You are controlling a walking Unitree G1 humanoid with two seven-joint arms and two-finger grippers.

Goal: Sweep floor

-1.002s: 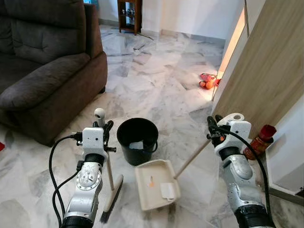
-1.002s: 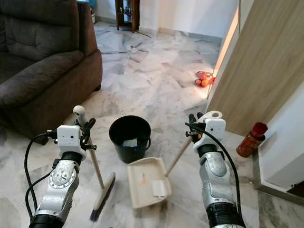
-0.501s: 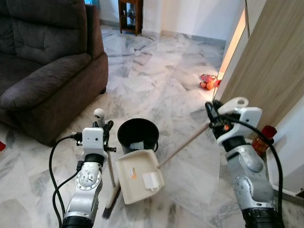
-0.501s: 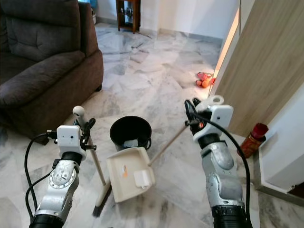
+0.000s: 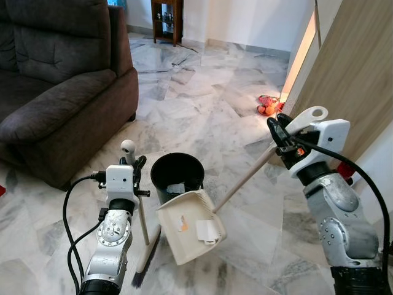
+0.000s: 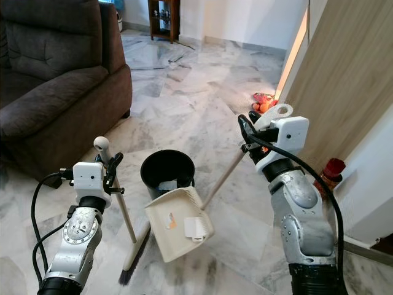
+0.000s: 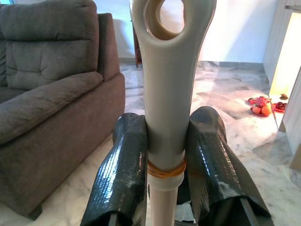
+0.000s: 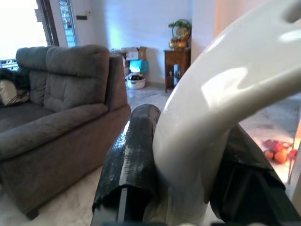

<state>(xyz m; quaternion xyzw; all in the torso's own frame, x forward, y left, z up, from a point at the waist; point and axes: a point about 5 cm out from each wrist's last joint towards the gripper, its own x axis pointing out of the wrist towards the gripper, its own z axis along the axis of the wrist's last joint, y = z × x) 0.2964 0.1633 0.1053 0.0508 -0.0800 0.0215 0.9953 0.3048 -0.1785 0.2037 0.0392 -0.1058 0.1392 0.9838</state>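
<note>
The right end effector [image 5: 281, 136] pinches the dustpan [image 5: 191, 226] handle, holding the pan tilted just beside the black bucket [image 5: 177, 177]. The left end effector [image 5: 136, 167] clamps the broom [image 5: 142, 230], bristles on the marble floor [image 5: 202, 104]. Sofa [image 5: 55, 86] left, wooden panel [image 5: 344, 80] right; open floor lies ahead.

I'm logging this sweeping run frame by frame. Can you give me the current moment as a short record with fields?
left gripper: shut on broom handle, brush on floor
right gripper: shut on dustpan handle
dustpan: lifted, tilted, beside the bin
dustpan contents: white scrap, orange bit
bin: black, upright, holds a pale scrap
nearby: sofa
</note>
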